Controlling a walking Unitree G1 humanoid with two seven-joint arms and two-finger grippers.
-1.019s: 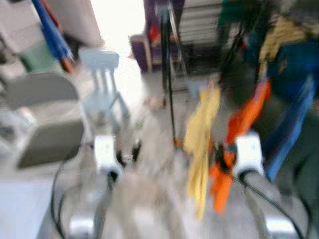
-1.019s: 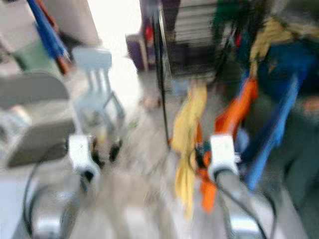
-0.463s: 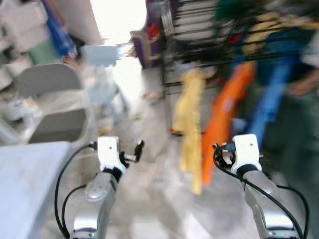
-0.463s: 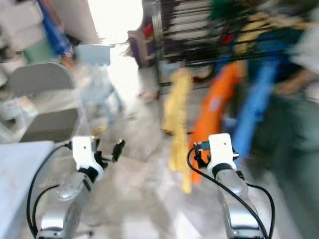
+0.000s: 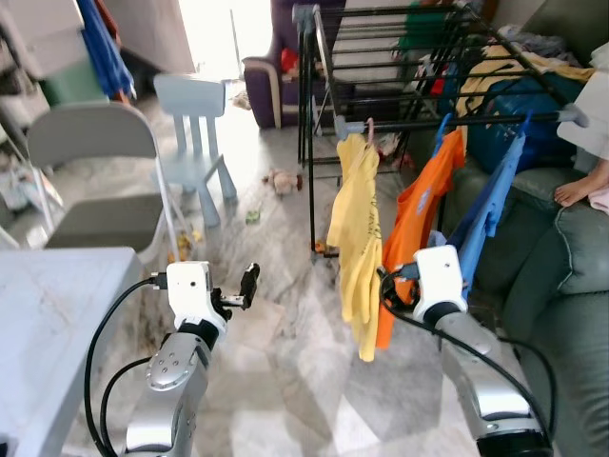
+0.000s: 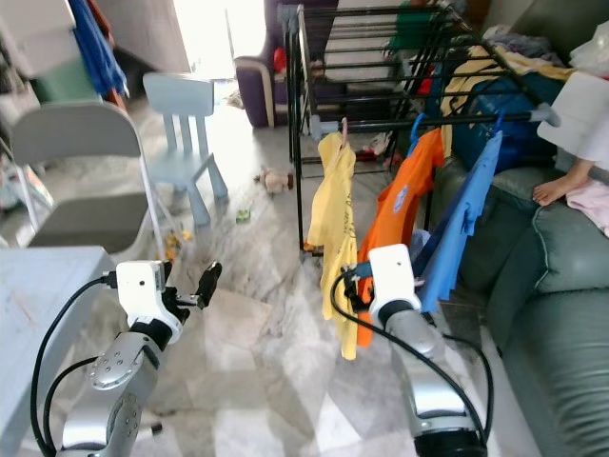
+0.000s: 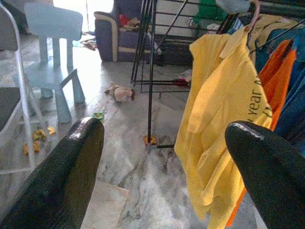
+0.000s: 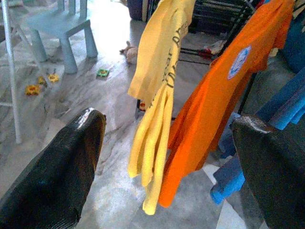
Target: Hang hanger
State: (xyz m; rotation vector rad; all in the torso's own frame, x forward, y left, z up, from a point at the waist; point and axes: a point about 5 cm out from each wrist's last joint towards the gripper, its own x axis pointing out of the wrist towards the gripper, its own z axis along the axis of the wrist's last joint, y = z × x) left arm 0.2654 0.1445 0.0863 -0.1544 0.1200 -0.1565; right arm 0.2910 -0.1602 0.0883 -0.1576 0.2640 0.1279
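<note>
Left tool [image 7: 162,157] released, empty | right tool [image 8: 167,157] released | view steadied, yellow shirt [image 5: 359,228] a little farther away

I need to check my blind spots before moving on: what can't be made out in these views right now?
- Right pincer: in the eye views its white wrist housing hides the fingers; the wrist view shows them apart.
- Orange shirt: its hanger hook on the drying rack is too small to judge.
- Print on the yellow shirt: partly folded, unreadable in the left wrist view.
- Person's foot: the rest is cut off by the eye view's right edge.
</note>
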